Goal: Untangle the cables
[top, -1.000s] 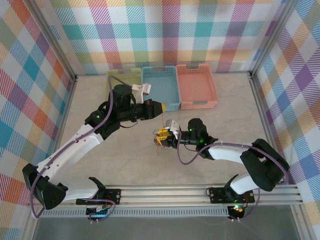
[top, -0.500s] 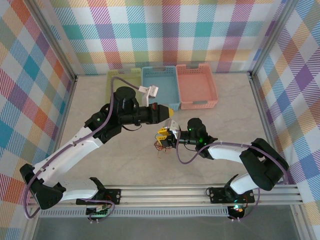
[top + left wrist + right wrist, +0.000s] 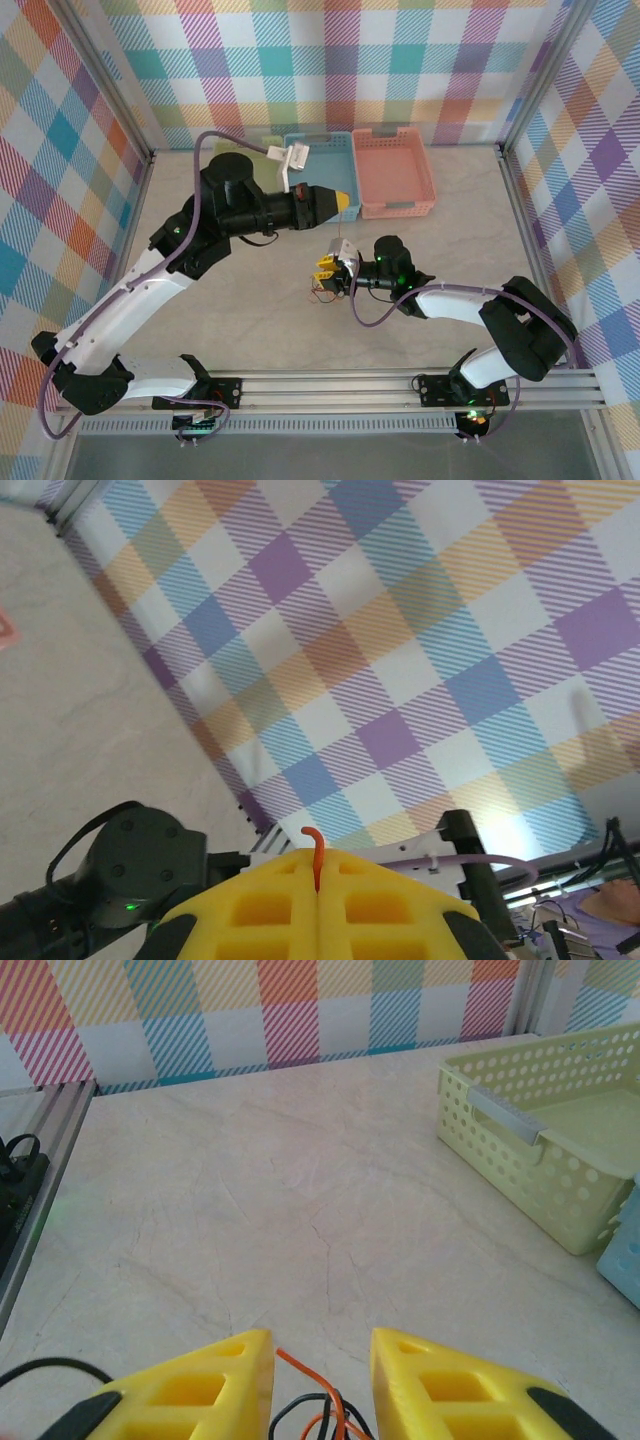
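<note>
Top external view places the left gripper [image 3: 343, 203] raised over the middle of the table [image 3: 240, 310], with the right gripper [image 3: 328, 272] just below it in the picture and lower over the surface. The cables [image 3: 321, 291] sit as a small dark knot with red-orange flecks at the tip of the right gripper; whether they are on the table or above it cannot be told. The left jaws are pressed fully together on an orange strand [image 3: 314, 852], whose hooked end pokes out between the yellow pads in the left wrist view. The right jaws stand partly apart with orange and black wires lying in the gap near their base; they appear clenched on the knot, though the contact itself is hidden. A faint thin line runs between the two grippers in the top external view and is probably the same strand drawn tight. The step in hand is judged to be the extraction of one wire: the right arm anchors the knot while the left arm pulls the strand away from it. The task is at an early or middle stage, since the remaining wires are bunched. The next move calls for a steady pull along the line of the strand, with the anchor held firm, until the far end slips free. Excess force could drag the whole knot out of the right jaws. The wires are thin, curly and limp. The green basket [image 3: 540, 1150] stands well apart.
</note>
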Tool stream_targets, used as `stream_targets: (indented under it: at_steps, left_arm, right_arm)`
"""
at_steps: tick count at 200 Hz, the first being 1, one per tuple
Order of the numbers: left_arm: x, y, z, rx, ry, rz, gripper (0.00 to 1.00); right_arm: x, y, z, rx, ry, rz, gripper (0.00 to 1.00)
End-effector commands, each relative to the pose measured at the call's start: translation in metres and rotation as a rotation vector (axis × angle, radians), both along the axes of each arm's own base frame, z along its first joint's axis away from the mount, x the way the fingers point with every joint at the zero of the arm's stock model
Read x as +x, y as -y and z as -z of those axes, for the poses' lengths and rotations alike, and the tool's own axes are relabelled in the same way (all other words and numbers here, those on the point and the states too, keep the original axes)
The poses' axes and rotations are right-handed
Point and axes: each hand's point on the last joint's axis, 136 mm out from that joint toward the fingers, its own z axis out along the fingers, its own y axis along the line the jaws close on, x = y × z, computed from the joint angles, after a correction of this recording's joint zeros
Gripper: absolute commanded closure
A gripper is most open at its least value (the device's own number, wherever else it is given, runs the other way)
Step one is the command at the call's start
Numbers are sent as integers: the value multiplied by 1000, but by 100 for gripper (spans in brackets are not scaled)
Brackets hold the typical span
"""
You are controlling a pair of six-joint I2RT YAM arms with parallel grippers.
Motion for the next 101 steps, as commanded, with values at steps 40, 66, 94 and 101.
stream_targets:
  at_steps: [40, 66, 94, 101]
  left_arm:
    - [-15, -15, -74, -79, 134, -5, 100]
    - [-14, -22, -81, -78, 165, -38, 100]
    - [-13, -35, -90, -56, 214, -96, 100]
    - [-12, -39, -91, -45, 226, -118, 100]
  right_arm:
    - [6, -5, 3, -31, -7, 11, 68]
    - [8, -6, 3, -35, -9, 14, 68]
    - [10, -4, 11, -66, -26, 28, 68]
    - [10, -5, 11, -66, -27, 26, 68]
